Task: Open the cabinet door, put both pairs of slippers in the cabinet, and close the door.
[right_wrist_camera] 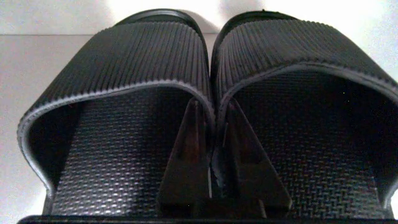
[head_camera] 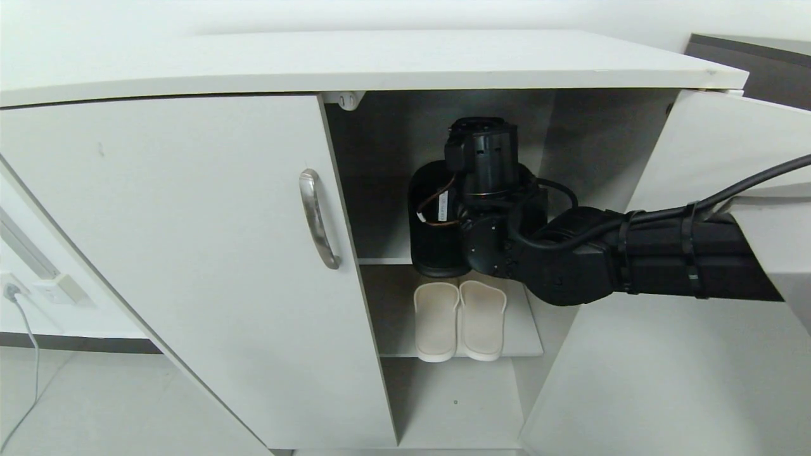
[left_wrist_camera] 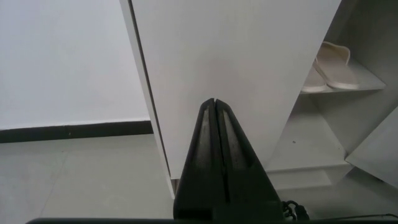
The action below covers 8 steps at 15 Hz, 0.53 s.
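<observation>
A pair of black ribbed slippers hangs inside the open right half of the cabinet, held side by side. My right gripper is shut on their two inner strap edges, one finger in each slipper. Their lower ends hang just above the shelf; contact with it cannot be judged. A white pair lies flat on the next shelf down, toward its front edge. My left gripper is shut and empty, low in front of the closed left door, with the white pair off to one side.
The right cabinet door stands swung open beside my right arm. The left door is shut, with a metal handle at its inner edge. A bottom compartment lies below the lower shelf. A wall socket and cable sit far left.
</observation>
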Motion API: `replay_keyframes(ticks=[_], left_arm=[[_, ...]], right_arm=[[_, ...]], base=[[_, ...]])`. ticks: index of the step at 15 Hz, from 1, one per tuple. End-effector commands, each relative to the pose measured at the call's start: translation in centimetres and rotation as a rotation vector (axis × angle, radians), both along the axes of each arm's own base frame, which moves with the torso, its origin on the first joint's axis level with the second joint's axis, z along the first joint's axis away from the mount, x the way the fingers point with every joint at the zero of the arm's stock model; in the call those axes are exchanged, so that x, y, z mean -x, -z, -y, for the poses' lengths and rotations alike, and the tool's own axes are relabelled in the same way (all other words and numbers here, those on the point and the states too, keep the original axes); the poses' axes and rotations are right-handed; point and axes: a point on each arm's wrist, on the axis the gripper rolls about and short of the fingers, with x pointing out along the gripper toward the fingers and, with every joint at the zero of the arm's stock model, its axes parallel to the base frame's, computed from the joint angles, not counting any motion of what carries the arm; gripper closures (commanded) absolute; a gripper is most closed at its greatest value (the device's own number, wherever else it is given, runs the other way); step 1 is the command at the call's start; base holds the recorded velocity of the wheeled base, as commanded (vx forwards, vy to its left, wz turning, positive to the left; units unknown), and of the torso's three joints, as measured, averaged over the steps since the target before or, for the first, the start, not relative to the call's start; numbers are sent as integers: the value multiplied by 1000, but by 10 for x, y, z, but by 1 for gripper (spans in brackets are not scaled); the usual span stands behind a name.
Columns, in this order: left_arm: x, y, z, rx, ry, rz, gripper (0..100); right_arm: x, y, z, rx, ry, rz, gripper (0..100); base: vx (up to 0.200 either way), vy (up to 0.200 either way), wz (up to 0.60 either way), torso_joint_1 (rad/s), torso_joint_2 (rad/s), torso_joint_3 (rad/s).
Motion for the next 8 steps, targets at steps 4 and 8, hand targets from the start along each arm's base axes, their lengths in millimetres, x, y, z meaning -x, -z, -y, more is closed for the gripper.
replay_keyframes(ticks=[4, 8], left_arm=[[0, 0, 0, 0, 0, -3, 100], [0, 0, 0, 0, 0, -1, 100]], right_arm=[[-7, 7, 0, 5, 11, -11, 100], [-10, 10, 2, 9, 19, -16, 0]], base=[[0, 0, 0, 0, 0, 0], [0, 0, 0, 0, 0, 0]])
